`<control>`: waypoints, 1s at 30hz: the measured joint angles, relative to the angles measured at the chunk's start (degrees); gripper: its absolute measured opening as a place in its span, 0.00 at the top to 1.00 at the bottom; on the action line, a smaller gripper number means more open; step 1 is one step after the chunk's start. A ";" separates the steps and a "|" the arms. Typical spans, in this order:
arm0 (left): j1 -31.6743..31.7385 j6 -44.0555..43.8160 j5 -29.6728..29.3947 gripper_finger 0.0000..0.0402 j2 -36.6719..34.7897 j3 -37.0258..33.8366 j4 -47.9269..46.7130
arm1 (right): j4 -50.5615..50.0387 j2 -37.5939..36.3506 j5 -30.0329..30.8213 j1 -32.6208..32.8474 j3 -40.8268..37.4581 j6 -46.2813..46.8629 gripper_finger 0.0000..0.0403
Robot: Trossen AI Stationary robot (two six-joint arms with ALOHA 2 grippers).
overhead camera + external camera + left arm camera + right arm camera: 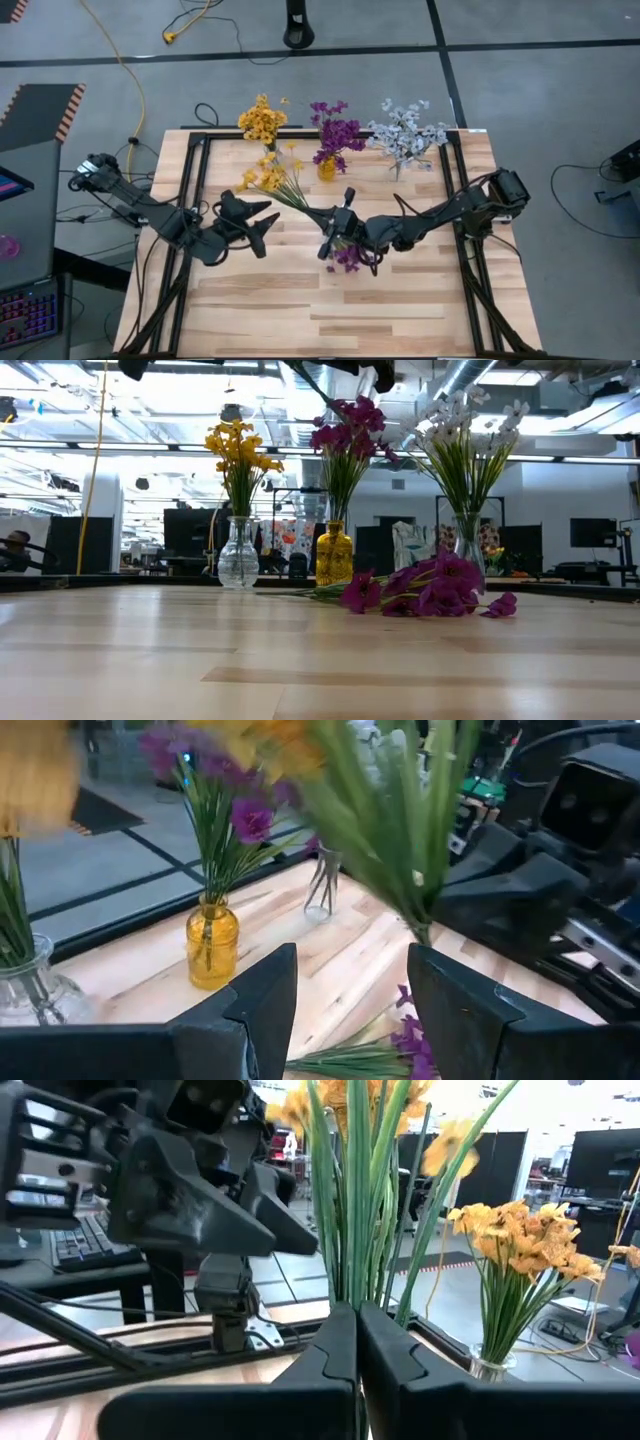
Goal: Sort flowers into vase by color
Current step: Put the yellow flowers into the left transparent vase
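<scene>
My right gripper (335, 215) is shut on a yellow flower sprig (270, 178) held over the middle of the table, with its blossoms toward the far left. My left gripper (268, 222) stands open just left of the sprig, facing it and holding nothing; its fingers (270, 1000) are partly apart. A bunch of purple flowers (348, 256) lies flat on the table below my right gripper. At the far edge stand three vases: yellow flowers (262, 120) in a clear one, purple flowers (335, 135) in an amber one (334, 555), and white flowers (405, 133) in a clear one. My right gripper pinches the sprig's green stems (352, 1275) at their lower end between its two shut fingers (330, 1350). The fingers come about level from the table's right side. The sprig is lifted clear of the table, and its stems and blossoms (440, 1140) fan out beyond the fingertips.
A black frame rail (200, 160) runs along the table's left, far and right sides. Bare wood (330, 320) lies toward the near edge. The left arm's body (190, 1190) is close in front of my right gripper.
</scene>
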 joint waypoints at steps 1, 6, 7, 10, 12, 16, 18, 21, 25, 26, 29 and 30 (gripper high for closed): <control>0.65 -0.34 1.21 0.56 -0.05 0.00 -0.33 | 0.07 0.00 -0.34 -0.21 0.00 0.00 0.93; 3.43 -2.22 8.96 0.56 -0.04 0.00 -0.26 | -0.03 0.00 -0.44 -0.27 0.00 0.01 0.93; 3.92 -2.42 10.22 0.56 -0.07 0.00 0.09 | 0.05 0.00 -0.44 -0.27 0.00 0.02 0.93; 5.22 -1.19 15.74 0.56 -0.07 0.00 0.00 | -0.03 0.00 -0.44 -0.27 0.00 0.02 0.93; 5.88 0.86 18.58 0.55 -0.07 0.00 0.36 | -0.01 0.00 -0.44 -0.27 0.00 0.02 0.93; 6.48 4.06 19.49 0.51 -0.07 0.00 0.83 | -0.03 0.00 -0.46 -0.27 0.00 0.02 0.93; 6.76 4.64 18.96 0.48 -0.07 0.00 1.63 | -0.03 0.00 -0.46 -0.25 0.00 0.02 0.93; 7.22 6.55 18.76 0.42 -0.07 0.00 3.08 | -0.01 0.00 -0.46 -0.10 0.00 0.02 0.93; 8.37 8.13 18.79 0.36 -0.07 0.00 3.75 | 0.01 0.00 -0.46 -0.10 0.00 0.04 0.93; 8.68 8.32 18.77 0.35 -0.07 0.00 3.97 | -0.01 0.00 -0.46 -0.10 0.00 0.04 0.93; 9.60 8.85 18.75 0.34 -0.07 0.00 5.92 | -0.01 0.00 -0.48 -0.10 0.00 0.04 0.93; 9.92 9.52 18.79 0.34 -0.07 0.00 6.56 | 0.01 0.00 -0.52 -0.10 0.00 0.04 0.93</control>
